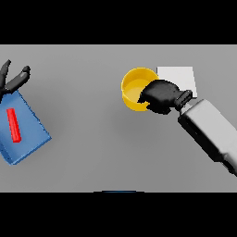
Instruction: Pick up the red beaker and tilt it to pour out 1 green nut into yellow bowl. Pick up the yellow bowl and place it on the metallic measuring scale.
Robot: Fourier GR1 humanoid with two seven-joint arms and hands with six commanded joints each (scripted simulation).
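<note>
1. The right hand (159,95) has its fingers curled over the rim of the yellow bowl (134,88).
2. The bowl is just beside the white scale (178,76).
3. The left hand (13,78), fingers relaxed, is at the far left of the bench (92,139).

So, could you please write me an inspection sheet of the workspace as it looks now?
Surface: grey table, flat.
Job's things: yellow bowl beside the pale scale, not on it; contents cannot be told. Red beaker: lying in the blue box at the left.
Clutter: blue box with the red beaker in it, at the left.
Hands: right hand curled on the bowl's rim; left hand at the far left above the box, fingers relaxed, holding nothing.
Cables: nothing seen.
Surroundings: nothing seen.
</note>
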